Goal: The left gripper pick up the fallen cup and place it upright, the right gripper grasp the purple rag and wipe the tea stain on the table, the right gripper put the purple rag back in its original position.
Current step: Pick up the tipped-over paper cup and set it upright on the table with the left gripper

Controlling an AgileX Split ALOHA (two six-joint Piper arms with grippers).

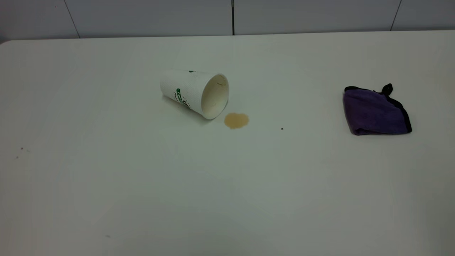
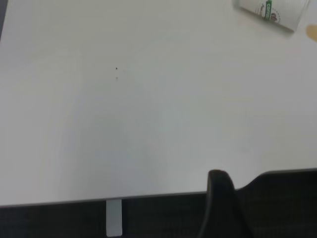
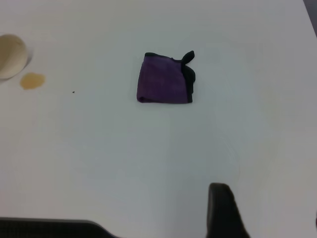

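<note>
Exterior view: cup (image 1: 193,93) on its side, tea stain (image 1: 236,120) at its mouth, rag (image 1: 375,112) well apart; no step begun; left gripper (image 2: 220,203), grip unclear, far from cup, must reach it

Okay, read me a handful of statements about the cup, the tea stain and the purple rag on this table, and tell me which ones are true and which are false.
1. The cup lies on its side on the table. True.
2. The tea stain sits by the cup's open mouth. True.
3. The purple rag covers the tea stain. False: it lies well off toward the right arm's side, apart from the stain.
4. The rag is spread out flat in one layer. False: it is folded, with a black loop tab sticking up.
5. A gripper is holding the cup. False: nothing touches the cup, and neither arm appears in the exterior view.
</note>
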